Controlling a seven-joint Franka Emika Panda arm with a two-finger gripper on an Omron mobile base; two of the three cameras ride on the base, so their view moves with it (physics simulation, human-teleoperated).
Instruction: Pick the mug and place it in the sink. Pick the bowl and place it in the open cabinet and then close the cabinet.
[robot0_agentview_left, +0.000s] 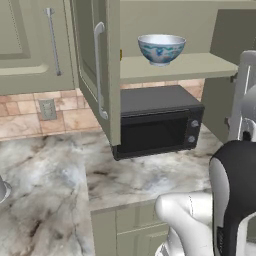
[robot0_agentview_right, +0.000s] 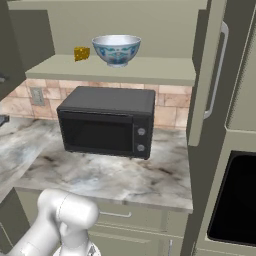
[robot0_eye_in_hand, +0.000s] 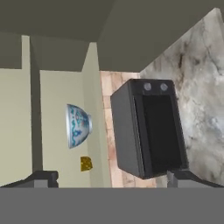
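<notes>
The white bowl (robot0_agentview_left: 161, 49) with blue-green patterning stands upright on the shelf (robot0_agentview_left: 200, 65) of the open sage-green cabinet, also seen in the right base view (robot0_agentview_right: 116, 50). The left cabinet door (robot0_agentview_left: 102, 75) swings out towards me, and the right door (robot0_agentview_right: 205, 75) stands open too. In the rolled hand view the bowl (robot0_eye_in_hand: 78, 126) appears on its side, well ahead of my gripper (robot0_eye_in_hand: 113, 179). The gripper is open, its fingertips (robot0_eye_in_hand: 43, 177) wide apart with nothing between them. The mug and the sink are out of view.
A black microwave (robot0_agentview_left: 157, 122) sits on the marble counter (robot0_agentview_left: 150, 180) directly under the shelf. A small yellow block (robot0_agentview_right: 82, 53) lies on the shelf left of the bowl. A dark oven front (robot0_agentview_right: 237, 200) is at the right. A closed wall cabinet (robot0_agentview_left: 30, 45) hangs to the left.
</notes>
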